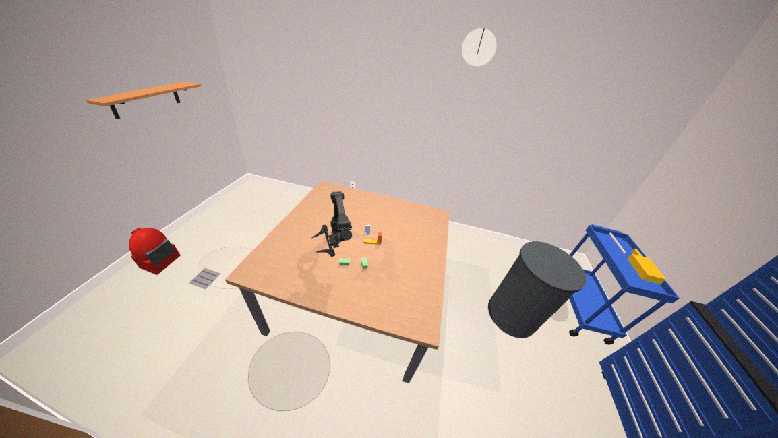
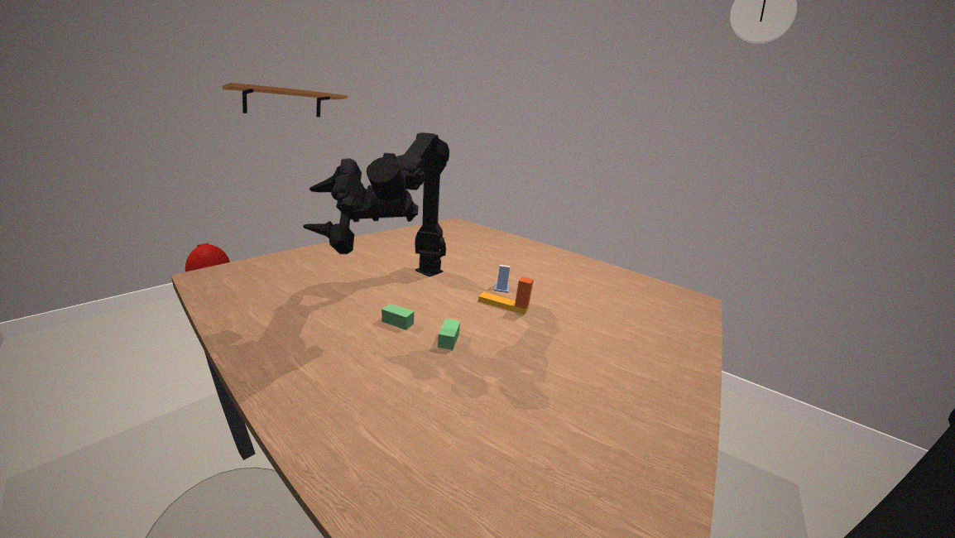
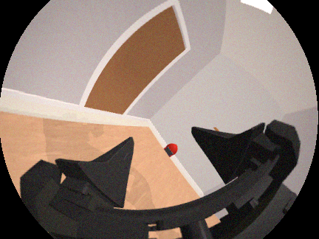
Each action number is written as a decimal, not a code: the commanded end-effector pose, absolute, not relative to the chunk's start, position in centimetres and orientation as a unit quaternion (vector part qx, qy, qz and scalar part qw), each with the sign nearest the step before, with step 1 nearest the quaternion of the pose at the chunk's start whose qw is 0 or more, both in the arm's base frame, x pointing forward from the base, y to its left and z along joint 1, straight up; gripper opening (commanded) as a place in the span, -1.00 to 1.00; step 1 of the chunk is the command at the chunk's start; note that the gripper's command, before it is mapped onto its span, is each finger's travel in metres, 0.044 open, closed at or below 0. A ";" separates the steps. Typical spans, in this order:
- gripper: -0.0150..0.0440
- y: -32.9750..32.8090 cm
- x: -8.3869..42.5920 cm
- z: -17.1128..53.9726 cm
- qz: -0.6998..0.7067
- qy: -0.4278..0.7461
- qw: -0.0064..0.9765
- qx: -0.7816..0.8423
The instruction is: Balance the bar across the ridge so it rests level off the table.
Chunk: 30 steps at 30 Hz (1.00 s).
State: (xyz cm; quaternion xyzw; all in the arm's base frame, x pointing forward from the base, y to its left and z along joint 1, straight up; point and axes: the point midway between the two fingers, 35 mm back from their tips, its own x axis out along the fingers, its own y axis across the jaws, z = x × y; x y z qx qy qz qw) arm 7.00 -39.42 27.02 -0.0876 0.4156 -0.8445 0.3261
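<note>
Though wide open, the claw (image 1: 314, 244) (image 2: 307, 208) (image 3: 162, 136) (all black) aloft.

Small blocks and big furnishings, counted

On the tabletop (image 1: 402, 304) (image 2: 568, 414) (image 3: 22, 129) — two green blocks (image 1: 344, 262) (image 2: 397, 316), one yellow bar (image 1: 371, 241) (image 2: 497, 301), one orange block (image 1: 379, 237) (image 2: 524, 292) and one blue piece (image 1: 367, 229) (image 2: 503, 277). Around it — one red helmet (image 1: 147, 245) (image 2: 208, 257) (image 3: 172, 149), one wall shelf (image 1: 147, 93) (image 2: 287, 91), one clock (image 1: 479, 47) (image 2: 763, 16), one dark bin (image 1: 536, 294), one blue cart (image 1: 650, 294).

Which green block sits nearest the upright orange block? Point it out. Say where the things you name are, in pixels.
The right-hand green block (image 1: 364, 263) (image 2: 448, 334) in the exterior view; the left-hand green block (image 1: 344, 262) (image 2: 397, 316) lies farther from that orange block (image 1: 379, 237) (image 2: 524, 293).
</note>
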 end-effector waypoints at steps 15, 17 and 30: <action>0.58 -38.4 13.3 25.1 -0.835 0.302 0.461 0.003; 0.58 -38.0 14.2 24.9 -0.831 0.286 0.477 0.020; 0.58 -35.0 19.9 23.0 -0.794 0.200 0.553 0.154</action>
